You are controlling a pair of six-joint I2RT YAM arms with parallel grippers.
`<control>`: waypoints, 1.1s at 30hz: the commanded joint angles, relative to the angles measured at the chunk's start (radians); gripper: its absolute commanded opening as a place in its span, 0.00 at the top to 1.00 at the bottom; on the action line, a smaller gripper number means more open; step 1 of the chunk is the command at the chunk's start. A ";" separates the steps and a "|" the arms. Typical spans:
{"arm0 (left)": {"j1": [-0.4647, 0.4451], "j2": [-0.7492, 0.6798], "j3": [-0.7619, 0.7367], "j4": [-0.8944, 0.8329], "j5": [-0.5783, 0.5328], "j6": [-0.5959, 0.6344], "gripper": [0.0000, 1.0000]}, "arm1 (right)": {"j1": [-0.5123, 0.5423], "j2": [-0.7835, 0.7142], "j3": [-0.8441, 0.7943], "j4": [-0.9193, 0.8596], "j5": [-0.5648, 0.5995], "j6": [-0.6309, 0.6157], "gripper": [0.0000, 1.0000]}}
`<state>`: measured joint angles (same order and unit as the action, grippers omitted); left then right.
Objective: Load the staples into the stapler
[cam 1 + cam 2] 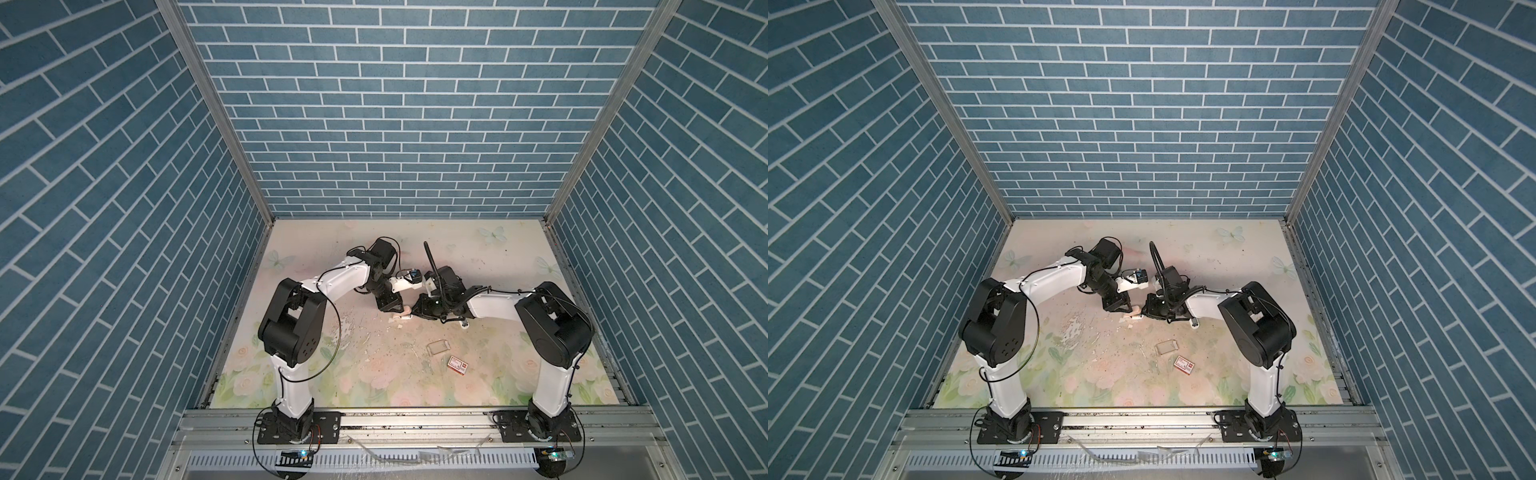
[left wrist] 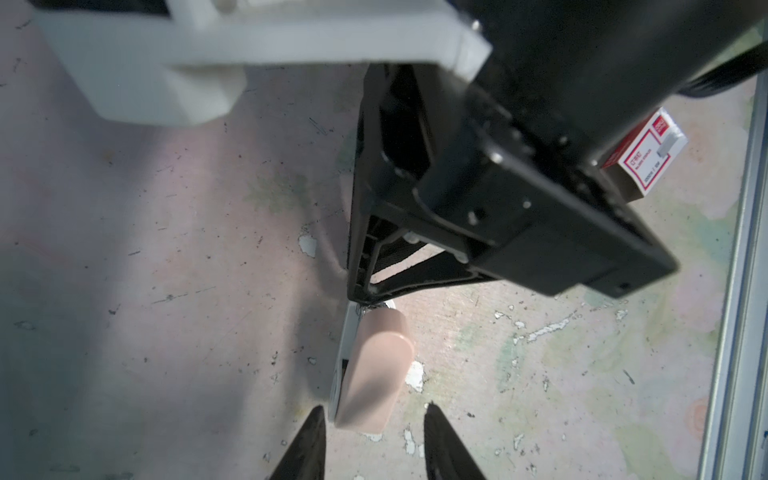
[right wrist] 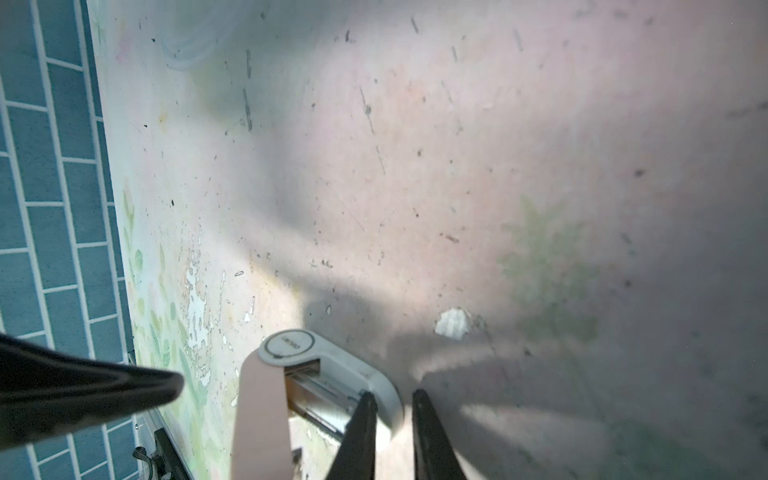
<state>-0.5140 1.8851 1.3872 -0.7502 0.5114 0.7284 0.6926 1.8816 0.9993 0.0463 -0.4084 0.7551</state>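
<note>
Stapler (image 2: 370,374) mid-table, between both arms, lying open: pink lid (image 3: 259,415) swung off white base (image 3: 370,370), channel exposed. Left gripper (image 2: 374,409) on the left, jaws partway open astride the stapler's hinge end, gripping nothing as far as visible. Right gripper (image 3: 394,395) in from the right, jaws all but closed, tips at the rounded end of the base; pinching its wall or a strip, cannot tell. Staples not made out for certain: only a silvery glint (image 2: 365,308) right at those tips, possibly the strip. Red-and-white box (image 1: 457,366) and clear tray (image 1: 438,346) nearer and to the right, well apart. Risks, as judged: lid unclamped, so liable to drop shut on the right fingertips or on a half-seated strip; base pinned by nothing, so any sideways push likely to skid or tip it; thin strip apt to cock in the channel, jam or snap; grippers very near each other, so a small sideways correction enough for a knock.
</note>
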 commanded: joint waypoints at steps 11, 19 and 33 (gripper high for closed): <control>-0.006 -0.061 0.039 -0.081 0.002 0.038 0.43 | -0.034 -0.145 0.017 -0.121 0.045 -0.030 0.81; -0.023 0.029 0.132 -0.120 -0.007 0.058 0.39 | -0.057 -0.349 0.043 -0.397 0.190 -0.048 0.82; -0.086 0.102 0.160 -0.112 -0.107 0.100 0.43 | -0.067 -0.814 -0.174 -0.592 0.315 -0.002 0.82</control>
<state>-0.5903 1.9640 1.5211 -0.8486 0.4355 0.8116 0.6289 1.1324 0.8791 -0.4786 -0.1455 0.7288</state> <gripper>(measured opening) 0.579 0.184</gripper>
